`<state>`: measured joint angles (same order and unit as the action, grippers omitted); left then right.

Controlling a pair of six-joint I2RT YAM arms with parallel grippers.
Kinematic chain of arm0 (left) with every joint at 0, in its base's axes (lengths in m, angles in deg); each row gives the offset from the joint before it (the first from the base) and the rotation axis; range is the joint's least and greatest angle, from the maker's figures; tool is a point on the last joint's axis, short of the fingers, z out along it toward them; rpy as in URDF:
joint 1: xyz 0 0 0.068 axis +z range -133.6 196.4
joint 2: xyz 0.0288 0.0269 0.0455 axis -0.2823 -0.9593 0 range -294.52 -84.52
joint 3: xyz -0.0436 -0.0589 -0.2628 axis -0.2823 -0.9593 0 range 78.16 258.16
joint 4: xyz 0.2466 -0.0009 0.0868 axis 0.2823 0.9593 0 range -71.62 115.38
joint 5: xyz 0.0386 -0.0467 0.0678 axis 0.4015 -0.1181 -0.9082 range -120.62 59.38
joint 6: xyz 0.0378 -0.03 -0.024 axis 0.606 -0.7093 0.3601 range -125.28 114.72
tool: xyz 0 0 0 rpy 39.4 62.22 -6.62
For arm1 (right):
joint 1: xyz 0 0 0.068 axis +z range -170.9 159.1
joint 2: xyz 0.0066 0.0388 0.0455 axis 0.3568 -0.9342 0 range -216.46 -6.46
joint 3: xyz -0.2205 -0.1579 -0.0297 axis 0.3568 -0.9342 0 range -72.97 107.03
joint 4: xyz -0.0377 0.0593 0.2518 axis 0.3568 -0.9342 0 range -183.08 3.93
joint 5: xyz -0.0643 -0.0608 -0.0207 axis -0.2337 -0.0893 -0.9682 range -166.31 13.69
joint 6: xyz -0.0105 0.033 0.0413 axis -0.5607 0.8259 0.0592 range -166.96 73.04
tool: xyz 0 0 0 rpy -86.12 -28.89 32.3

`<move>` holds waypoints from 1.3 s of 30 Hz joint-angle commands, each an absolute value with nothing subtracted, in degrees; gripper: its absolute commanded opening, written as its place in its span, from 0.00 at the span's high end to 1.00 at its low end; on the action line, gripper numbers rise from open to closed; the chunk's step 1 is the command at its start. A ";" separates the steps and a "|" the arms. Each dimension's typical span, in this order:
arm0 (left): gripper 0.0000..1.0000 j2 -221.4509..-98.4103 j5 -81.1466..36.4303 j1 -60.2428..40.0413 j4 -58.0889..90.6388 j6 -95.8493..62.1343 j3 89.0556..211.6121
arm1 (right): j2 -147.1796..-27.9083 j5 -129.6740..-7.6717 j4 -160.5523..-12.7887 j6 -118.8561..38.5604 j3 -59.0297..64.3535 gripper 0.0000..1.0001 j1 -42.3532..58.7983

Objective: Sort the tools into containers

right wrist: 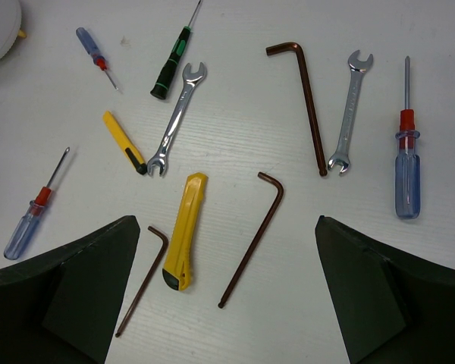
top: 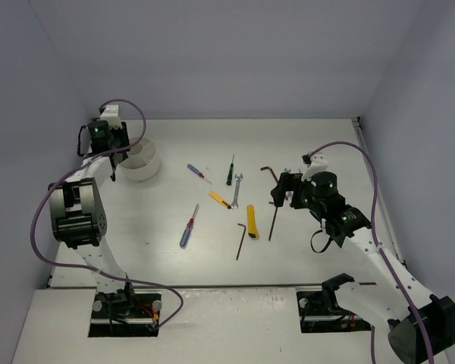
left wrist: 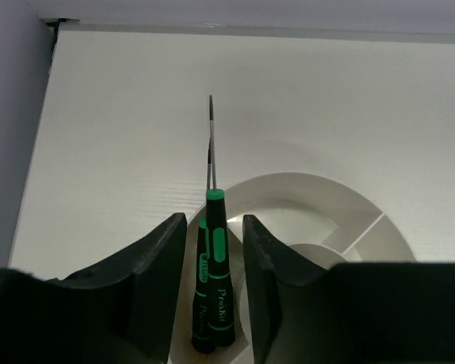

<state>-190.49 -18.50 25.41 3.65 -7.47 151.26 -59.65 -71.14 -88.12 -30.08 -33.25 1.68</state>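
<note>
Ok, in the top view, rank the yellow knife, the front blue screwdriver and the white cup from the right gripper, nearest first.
1. The yellow knife, just left of the right gripper.
2. The blue screwdriver, front centre-left.
3. The white cup, far left.

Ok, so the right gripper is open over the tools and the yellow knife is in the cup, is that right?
Not quite. The knife is not in the cup. It lies on the table, below the open right gripper, as the right wrist view shows. The rest is right.
</note>
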 commanded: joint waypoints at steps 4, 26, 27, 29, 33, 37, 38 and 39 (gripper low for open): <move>0.40 -175.59 -21.24 25.20 1.02 -9.98 151.47 | -58.94 -71.91 -85.46 -30.35 -31.40 0.00 2.12; 0.40 -186.62 -35.40 -13.20 37.69 -26.07 176.36 | -58.54 -72.11 -85.55 -27.71 -33.75 0.00 2.12; 0.40 -188.88 -35.66 -13.79 37.57 -26.46 177.78 | -58.21 -72.17 -85.55 -27.64 -34.20 0.00 2.12; 0.40 -193.61 -36.99 -15.53 37.45 -27.23 179.98 | -57.69 -72.04 -85.55 -27.47 -34.75 0.00 2.12; 0.40 -202.06 -37.39 -17.16 37.22 -29.23 186.18 | -56.99 -71.33 -85.55 -26.73 -36.17 0.00 2.12; 0.42 -209.35 -39.13 -18.49 37.71 -29.67 192.35 | -56.96 -70.73 -85.55 -26.35 -37.07 0.00 2.12; 0.43 -210.74 -39.64 -18.73 38.02 -29.62 193.56 | -57.00 -70.66 -85.55 -26.31 -37.17 0.00 2.12; 0.44 -212.51 -39.92 -18.87 38.57 -29.60 195.16 | -57.02 -70.60 -85.55 -26.35 -37.29 0.00 2.10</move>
